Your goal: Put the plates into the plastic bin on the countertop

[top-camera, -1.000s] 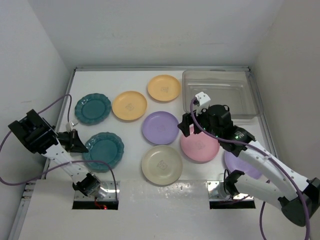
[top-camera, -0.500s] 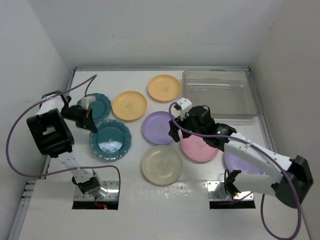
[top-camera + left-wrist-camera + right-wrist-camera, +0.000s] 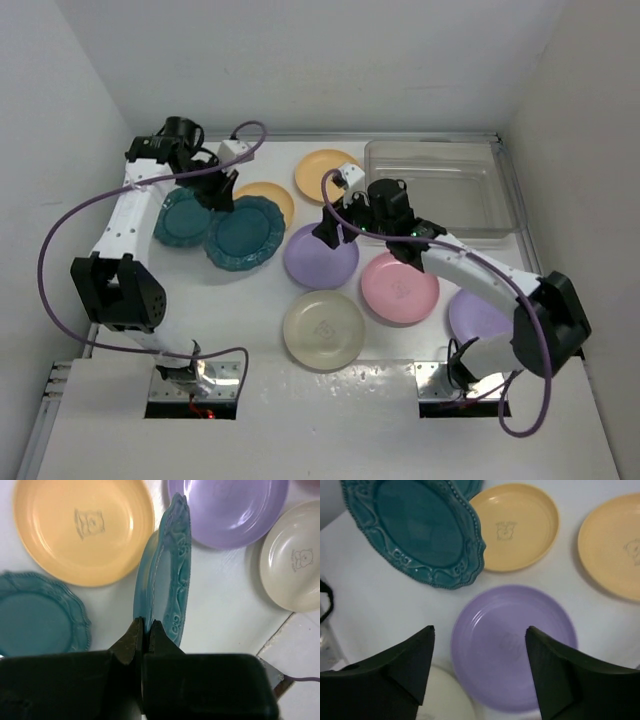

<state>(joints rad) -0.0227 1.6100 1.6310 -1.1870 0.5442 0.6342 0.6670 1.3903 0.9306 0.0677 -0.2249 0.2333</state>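
A scalloped teal plate [image 3: 245,232] is held by its far rim in the closed left jaws, and two other plates are overlapped by it. The first, a second teal plate [image 3: 178,218], is seen just left of those jaws. The other, a yellow plate [image 3: 275,197], is half covered to their right. The right jaws are poised over the far edge of a lilac plate [image 3: 322,260]. Another yellow plate [image 3: 328,175] is seen beyond them, and a clear bin [image 3: 440,190] is set to their right. Nearer than the right jaws, a pink plate [image 3: 400,288], a cream plate [image 3: 323,329] and a second lilac plate [image 3: 475,318] are laid on the desk [image 3: 230,310].
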